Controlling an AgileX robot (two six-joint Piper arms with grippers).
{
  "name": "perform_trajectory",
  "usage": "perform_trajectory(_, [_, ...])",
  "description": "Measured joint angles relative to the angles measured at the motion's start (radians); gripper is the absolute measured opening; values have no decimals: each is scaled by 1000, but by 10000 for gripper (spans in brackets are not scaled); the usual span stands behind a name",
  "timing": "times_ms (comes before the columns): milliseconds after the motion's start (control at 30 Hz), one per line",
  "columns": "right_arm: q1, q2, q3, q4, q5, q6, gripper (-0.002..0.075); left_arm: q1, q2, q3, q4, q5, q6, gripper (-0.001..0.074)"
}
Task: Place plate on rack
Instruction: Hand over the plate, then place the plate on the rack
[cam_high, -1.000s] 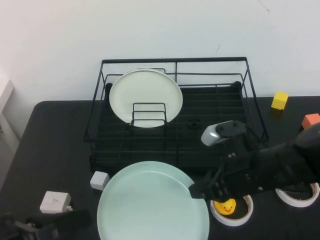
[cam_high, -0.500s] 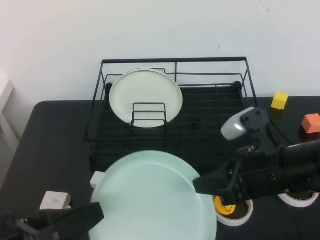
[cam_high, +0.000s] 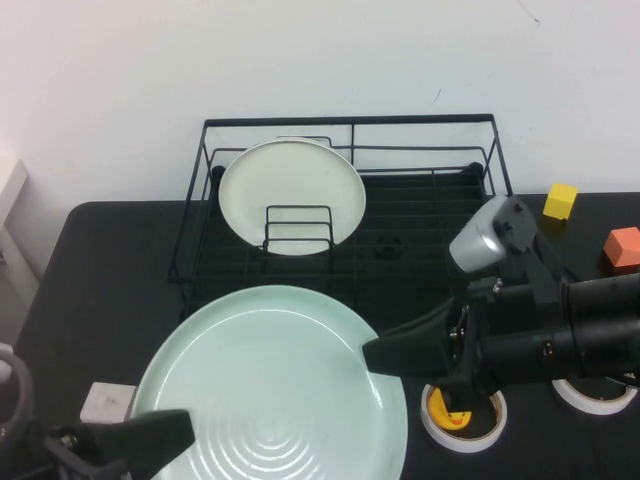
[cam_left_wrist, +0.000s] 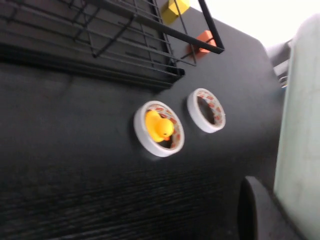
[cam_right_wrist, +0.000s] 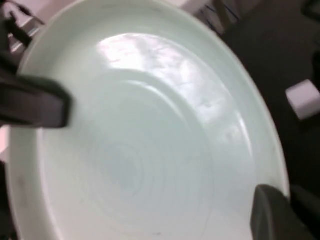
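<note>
Rack (cam_high: 440, 215): a cream plate (cam_high: 291, 196) leans inside, by its wire divider (cam_high: 297, 229).
Mint plate (cam_high: 270, 385): lifted before the rack, tilted.
Right gripper (cam_high: 384, 356): clamped on the mint plate's rim.
Left gripper (cam_high: 150, 437): fingers at the opposite rim; grip unclear.
Table (cam_high: 100, 270): black; duck (cam_high: 452, 412) inside a tape ring (cam_high: 462, 423).

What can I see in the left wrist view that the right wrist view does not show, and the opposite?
Only the left wrist view shows the yellow duck inside a tape ring, a second tape ring, and the rack. Only the right wrist view shows the plate face, with the left end effector and right end effector at opposite rims. Both show the mint-green plate.
</note>
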Motion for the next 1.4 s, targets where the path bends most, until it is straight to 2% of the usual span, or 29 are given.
perform_trajectory(100, [-6,0,0,28,35,-79,40,0,3,0,14,-6,51,87])
perform_trajectory(200, [-8,0,0,65,77,-129,115,0,3,0,14,-11,115,87])
perform_trajectory(267, [-8,0,1,91,92,-145,206,0,3,0,5,-14,173,87])
perform_trajectory(367, [-8,0,3,140,118,-179,394,0,3,0,-19,-18,282,87])
perform_trajectory(433, [-6,0,3,163,159,-224,492,0,3,0,-26,-11,373,85])
perform_trajectory(533, [-6,-8,-19,174,207,-258,549,0,3,-2,-25,-3,481,85])
perform_trajectory(667, [-6,-45,-71,159,240,-262,566,0,5,-27,-33,-3,595,85])
perform_trajectory(733, [-6,-75,-106,119,240,-248,556,0,5,-50,-51,-3,684,85])
perform_trajectory(800, [-8,-111,-142,79,240,-223,511,0,5,-79,-77,-22,784,85])
perform_trajectory(867, [-15,-155,-172,32,244,-195,428,0,5,-116,-118,-71,909,85])
perform_trajectory(1000, [-34,-274,-215,-91,262,-162,153,0,11,-190,-232,-198,1149,85])
perform_trajectory(1067, [-36,-333,-222,-157,273,-153,71,0,28,-233,-305,-255,1261,85])
perform_trajectory(1133, [-36,-399,-227,-247,281,-119,31,0,53,-274,-365,-287,1355,85])
perform_trajectory(1267, [-36,-525,-227,-495,299,39,10,0,151,-351,-422,-265,1496,85])
perform_trajectory(1400, [-36,-642,-179,-801,317,267,6,0,266,-415,-431,-203,1513,85])
